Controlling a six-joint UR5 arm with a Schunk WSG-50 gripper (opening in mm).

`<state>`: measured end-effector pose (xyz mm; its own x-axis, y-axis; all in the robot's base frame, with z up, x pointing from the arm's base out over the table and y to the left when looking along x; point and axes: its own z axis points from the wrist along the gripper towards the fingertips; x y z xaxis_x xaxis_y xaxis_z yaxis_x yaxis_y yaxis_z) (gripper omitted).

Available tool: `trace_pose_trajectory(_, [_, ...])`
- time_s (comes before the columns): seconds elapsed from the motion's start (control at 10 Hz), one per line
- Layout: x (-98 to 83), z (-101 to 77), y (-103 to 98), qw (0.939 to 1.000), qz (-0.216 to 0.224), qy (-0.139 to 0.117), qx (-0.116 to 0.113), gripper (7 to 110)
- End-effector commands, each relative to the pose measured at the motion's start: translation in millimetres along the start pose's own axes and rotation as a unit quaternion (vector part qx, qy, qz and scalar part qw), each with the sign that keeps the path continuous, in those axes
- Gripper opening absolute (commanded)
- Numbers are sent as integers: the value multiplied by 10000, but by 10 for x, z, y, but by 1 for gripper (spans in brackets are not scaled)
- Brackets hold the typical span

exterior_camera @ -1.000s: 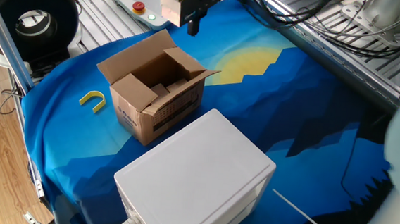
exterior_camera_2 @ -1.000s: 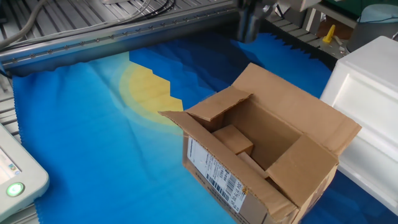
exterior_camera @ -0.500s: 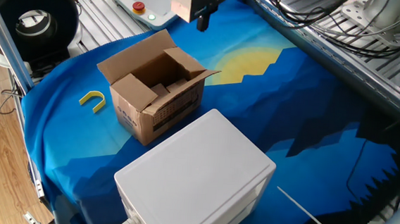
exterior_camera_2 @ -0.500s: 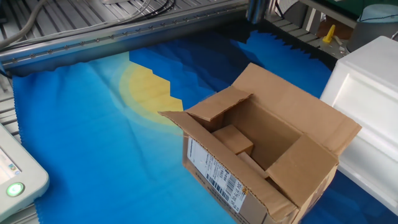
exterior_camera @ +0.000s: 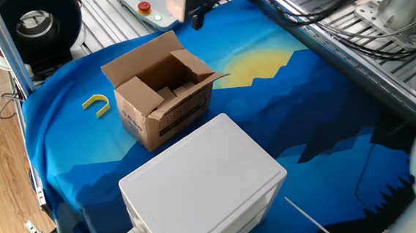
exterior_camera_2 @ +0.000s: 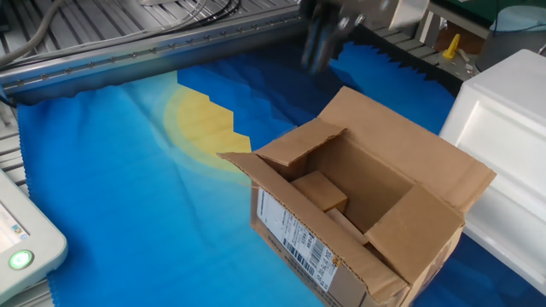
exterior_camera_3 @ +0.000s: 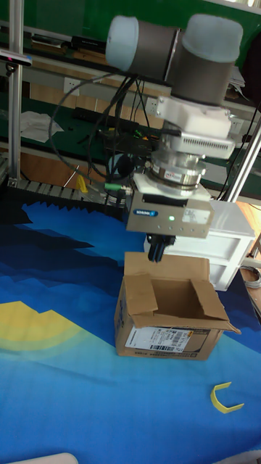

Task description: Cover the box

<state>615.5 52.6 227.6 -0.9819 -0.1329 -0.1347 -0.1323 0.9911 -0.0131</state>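
Note:
The box is a small brown cardboard carton on the blue cloth, with its four top flaps standing open and some cardboard pieces lying inside. It also shows as the box and the box, with a printed label on its side. My gripper hangs in the air above and behind the box's far flap, blurred by motion. The same gripper is past the box's far corner and touches nothing. In the tall fixed view the gripper hovers just over the rear flap, its dark fingers together and holding nothing.
A large white plastic box stands close beside the carton, also seen as the white box. A yellow U-shaped piece lies on the cloth left of the carton. A control pendant and metal rails with cables border the far side.
The gripper first drifted a little away from the carton, then swung back to nearly the same place. The carton and its flaps have not moved.

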Motion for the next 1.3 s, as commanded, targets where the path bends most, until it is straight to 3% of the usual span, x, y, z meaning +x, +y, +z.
trace_pose_trajectory(0.0, [-303,245,155,9998,150,-87,30,7])
trace_pose_trajectory(0.2, [-464,474,232,9995,182,-164,176,7])
trace_pose_trajectory(0.4, [-514,527,252,9995,111,-186,233,7])
trace_pose_trajectory(0.6, [-393,466,302,9999,25,47,99,7])
trace_pose_trajectory(0.8, [-189,453,476,9986,29,457,-248,7])
trace_pose_trajectory(1.1, [-191,449,549,9982,41,453,-394,7])
trace_pose_trajectory(1.2, [-198,456,433,9989,-25,438,-163,7])
